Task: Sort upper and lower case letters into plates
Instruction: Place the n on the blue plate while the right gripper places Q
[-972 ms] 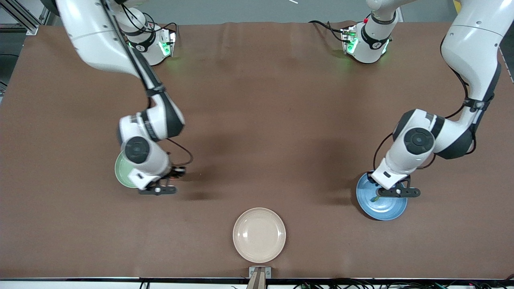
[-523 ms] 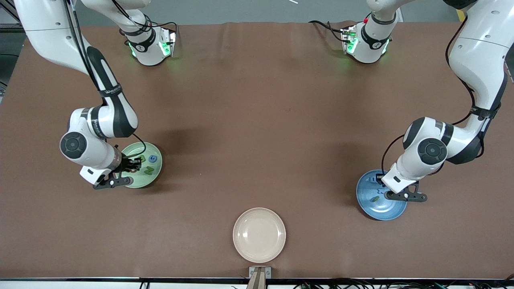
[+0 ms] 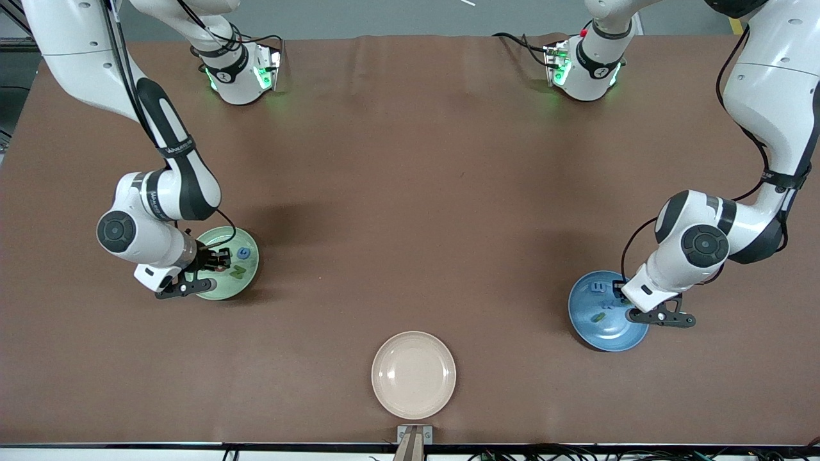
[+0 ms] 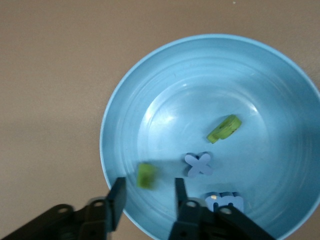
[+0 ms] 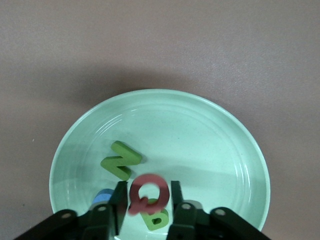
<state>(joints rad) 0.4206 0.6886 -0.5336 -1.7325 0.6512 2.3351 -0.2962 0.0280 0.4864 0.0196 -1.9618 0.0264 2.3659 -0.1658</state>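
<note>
The pale green plate [image 3: 253,264] lies toward the right arm's end of the table. It holds a green N [image 5: 121,160], a green B [image 5: 156,218] and a blue letter [image 5: 102,196]. My right gripper [image 3: 218,259] hangs over it, open [image 5: 146,187], with a blurred pink Q [image 5: 146,192] loose between the jaws. The blue plate [image 3: 608,339] lies toward the left arm's end. It holds a green letter [image 4: 224,128], a blue x [image 4: 199,164] and another blue letter [image 4: 224,201]. My left gripper [image 3: 619,289] is over its rim, open [image 4: 147,184], with a blurred green letter [image 4: 146,176] loose between the jaws.
A cream-beige plate [image 3: 413,374] with nothing in it lies at the table's middle, nearest to the front camera. Both arm bases stand along the edge farthest from that camera. The brown tabletop [image 3: 410,192] lies between the plates.
My right arm has swung toward its own end of the table, uncovering the green plate, and its gripper now hangs over that plate. My left gripper has shifted across the blue plate toward its own end.
</note>
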